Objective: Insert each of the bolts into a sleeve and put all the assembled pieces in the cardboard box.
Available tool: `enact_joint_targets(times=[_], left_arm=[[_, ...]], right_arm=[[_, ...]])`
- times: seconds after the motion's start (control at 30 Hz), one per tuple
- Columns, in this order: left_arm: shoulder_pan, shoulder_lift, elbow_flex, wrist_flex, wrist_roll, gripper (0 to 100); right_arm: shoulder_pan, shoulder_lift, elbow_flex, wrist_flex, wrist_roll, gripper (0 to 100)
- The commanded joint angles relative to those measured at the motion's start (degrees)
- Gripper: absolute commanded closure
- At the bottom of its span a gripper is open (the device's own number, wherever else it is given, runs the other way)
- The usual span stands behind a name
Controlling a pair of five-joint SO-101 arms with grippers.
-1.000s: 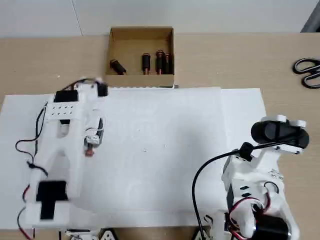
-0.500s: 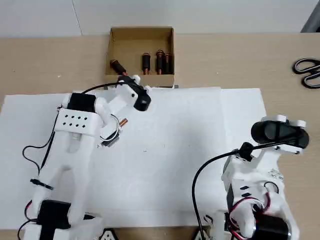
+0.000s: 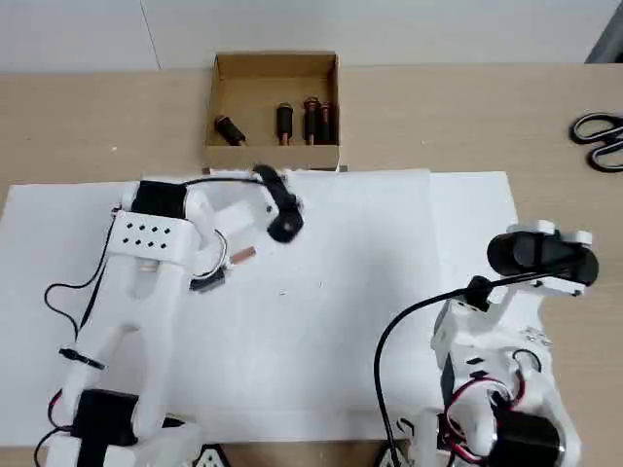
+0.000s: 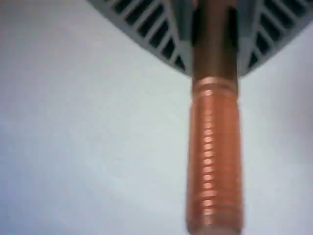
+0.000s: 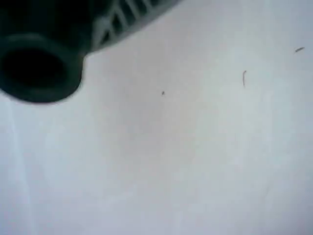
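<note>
My left gripper (image 3: pixel 230 258) hangs over the left half of the white foam sheet (image 3: pixel 350 292), shut on a copper bolt (image 3: pixel 242 255). In the left wrist view the threaded bolt (image 4: pixel 214 156) sticks out from between the ribbed fingers (image 4: pixel 146 24). The cardboard box (image 3: pixel 275 65) stands at the back and holds several assembled pieces (image 3: pixel 284 123). My right arm sits folded at the front right. Its wrist view shows a black sleeve (image 5: pixel 40 68) held at the gripper, hollow end toward the camera, above the foam.
Scissors (image 3: pixel 598 138) lie on the wooden table at the far right. The white foam sheet covers the working area between the arms. Cables trail along the left arm and beside the right arm's base.
My left arm has swung from the left edge toward the middle of the sheet, carrying the bolt to the right. The right arm has kept still.
</note>
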Motion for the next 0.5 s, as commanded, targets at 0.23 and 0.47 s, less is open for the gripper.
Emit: enact_joint_targets(times=[0.23,0.47], left_arm=[[1.1,-2.6,-2.2,2.1,-31.6,100],[0.7,-3.0,7.5,-10.8,-46.9,100]], right_arm=[[0.4,0.0,-0.3,-1.8,2.2,99.5],[0.4,0.0,0.2,-2.2,4.7,99.5]])
